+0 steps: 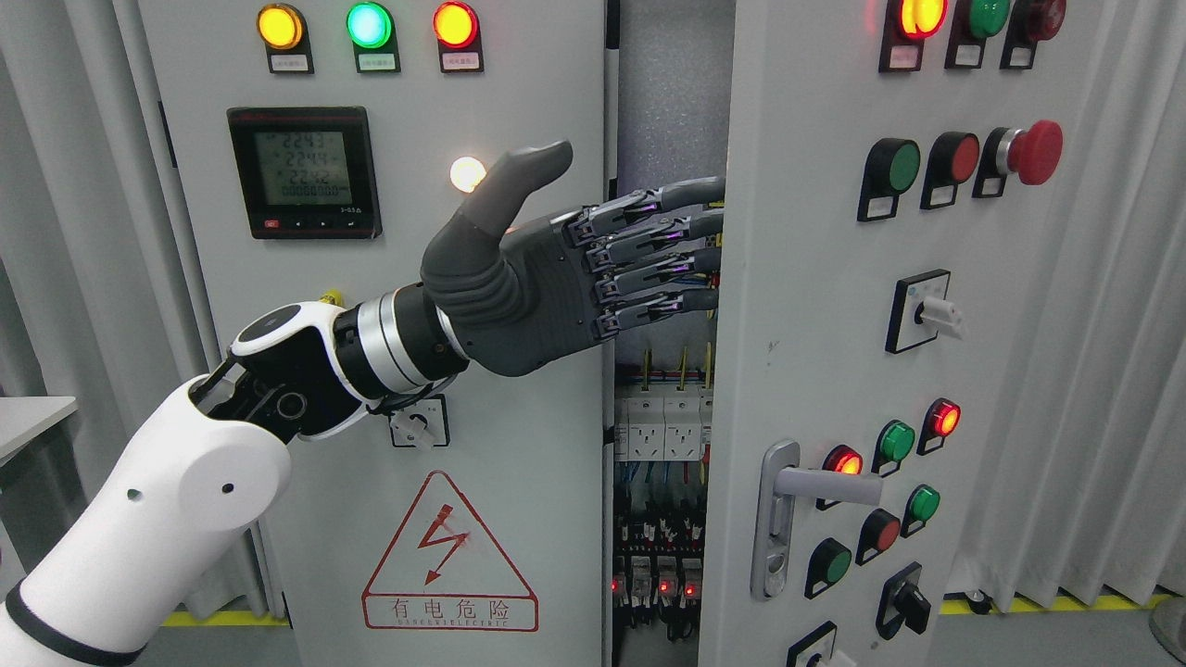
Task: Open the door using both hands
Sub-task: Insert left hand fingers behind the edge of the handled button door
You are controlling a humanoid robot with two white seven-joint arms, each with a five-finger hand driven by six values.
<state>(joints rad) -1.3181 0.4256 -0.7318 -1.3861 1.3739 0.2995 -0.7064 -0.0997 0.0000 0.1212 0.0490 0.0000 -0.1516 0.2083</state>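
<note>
Head view is showing a big grey electrical cabinet with two doors. The right door (pixel 815 352) is already standing a little way open, and the gap in the middle is showing wires and white breakers (pixel 660 428) inside. The left door (pixel 519 463) is looking shut.

The left hand (pixel 593 264) is reaching across from the left. Its fingers (pixel 662 236) are stretching out flat and going behind the near edge of the right door, with the thumb sticking up. The fingertips are hiding behind the door, so I cannot tell if they are hooking the edge or only touching it. The right hand is not showing.

The door is looking like stiff painted metal. It is carrying many buttons and lamps, so it is probably heavy and swinging slowly on its hinge. The paint may be slippery. A good place to hold is the bare door edge, or the silver handle (pixel 797 486) lower down. The red stop button (pixel 1033 151) and the live wires are things to be keeping away from.
</note>
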